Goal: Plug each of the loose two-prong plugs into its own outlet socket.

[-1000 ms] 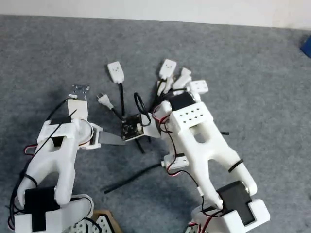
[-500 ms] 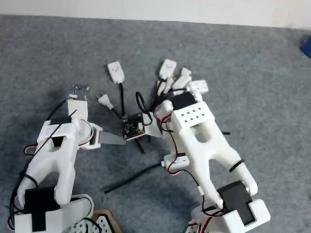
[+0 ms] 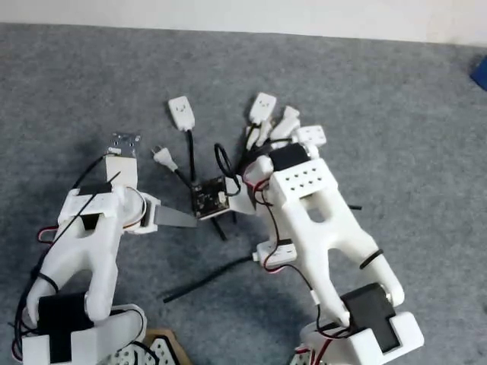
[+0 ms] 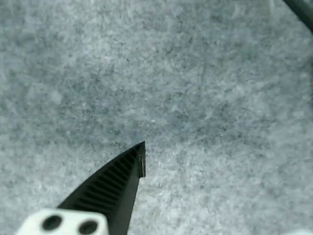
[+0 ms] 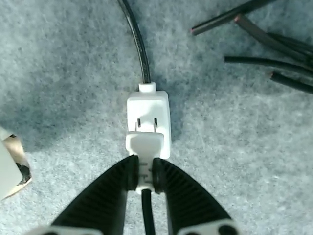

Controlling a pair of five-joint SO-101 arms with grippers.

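Right gripper [image 5: 144, 175] pinching plug [image 5: 144, 142] at socket [image 5: 149, 108].

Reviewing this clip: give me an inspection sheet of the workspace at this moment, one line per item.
Surface: grey carpet-like mat, flat.
Job's things: white plug with its prongs at a white socket; cannot tell whether it is seated. A loose plug and another socket lie on the mat.
Grippers: right gripper shut on the white plug; left gripper low over bare mat.
Cables: black cable runs from the white socket; cut cable ends lie beside it.
Surroundings: pale strip beyond the mat; blue object at the edge.
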